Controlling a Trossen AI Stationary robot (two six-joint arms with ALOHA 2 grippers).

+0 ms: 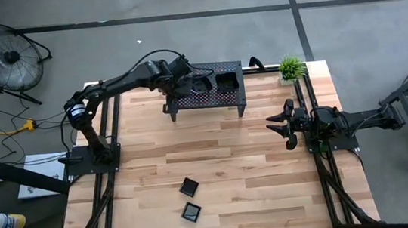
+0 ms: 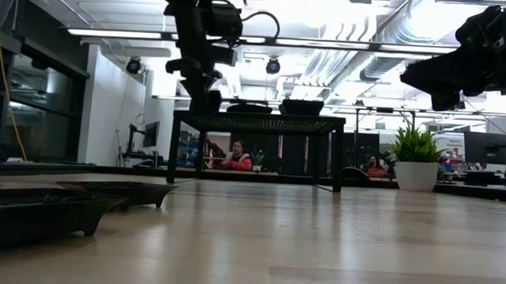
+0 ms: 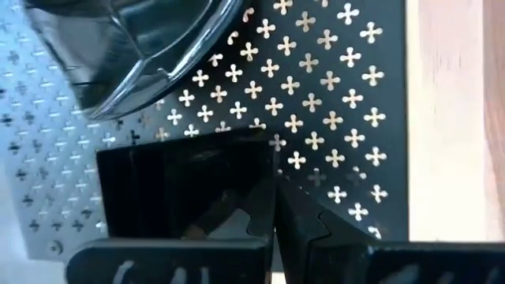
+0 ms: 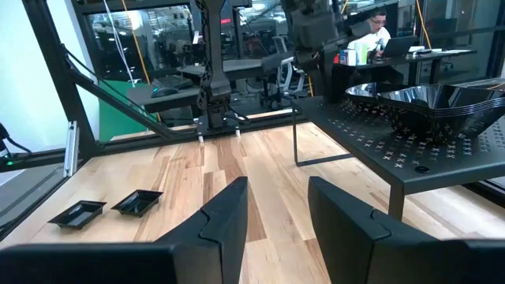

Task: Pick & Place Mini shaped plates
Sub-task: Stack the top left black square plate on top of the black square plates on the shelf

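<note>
Wooden table [image 1: 224, 165]: left gripper [image 1: 174, 92] clenched over the rack [image 1: 206, 97], stacked plates [image 1: 214, 80] just beside; two plates [image 1: 190, 199] lie close together. Right gripper [image 1: 281, 125] waits, spread.

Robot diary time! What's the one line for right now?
left gripper: shut, over rack | right gripper: open, empty, waiting at table's right | two square plates on table | stacked plates on rack

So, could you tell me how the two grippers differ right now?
The left gripper is over the perforated rack, fingers shut on a mini plate; the right gripper hangs above bare table, fingers open and empty. Both are dark and two-fingered.
</note>
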